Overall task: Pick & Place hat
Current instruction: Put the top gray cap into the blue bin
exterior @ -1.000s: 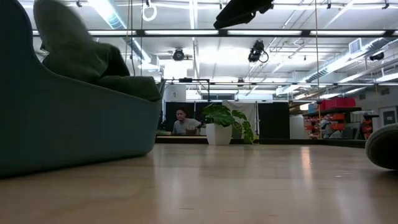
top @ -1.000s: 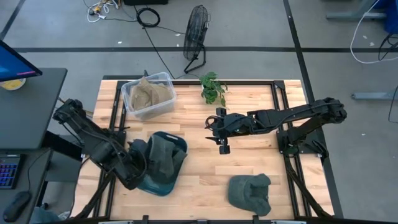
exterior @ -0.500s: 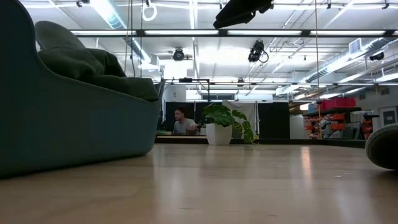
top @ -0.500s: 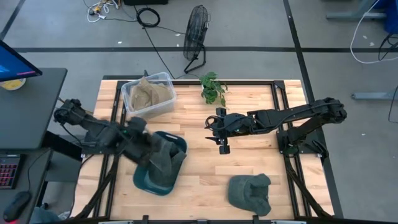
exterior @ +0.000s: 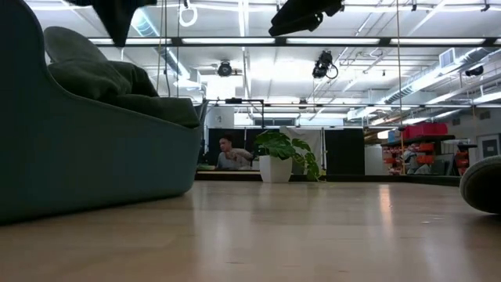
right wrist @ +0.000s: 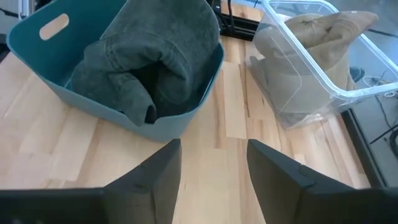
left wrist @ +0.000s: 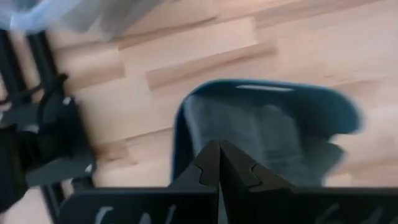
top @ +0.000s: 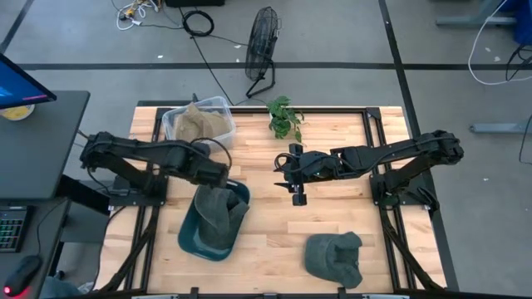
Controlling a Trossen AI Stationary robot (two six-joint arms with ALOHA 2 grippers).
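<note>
A dark green hat [top: 218, 209] lies bunched inside the teal bin [top: 193, 241] at the table's left middle; the right wrist view shows this hat [right wrist: 146, 59] filling the bin [right wrist: 56, 81]. A second dark green hat [top: 334, 257] rests on the table near the front right. My left gripper [top: 221, 174] hangs shut above the bin's far rim, its closed fingers [left wrist: 219, 155] touching nothing. Over the table's middle, my right gripper [top: 297, 191] stands open and empty.
A clear tub [top: 198, 124] with a tan hat in it stands at the far left, right behind the bin. A small potted plant [top: 284, 116] is at the far edge. Bare wood [top: 274, 232] lies between the bin and the loose hat.
My left gripper has swung from the bin's near-left side toward the far edge, and is now over the bin's far rim. In the low view, the hat in the bin has sunk lower. My right arm has kept still.
</note>
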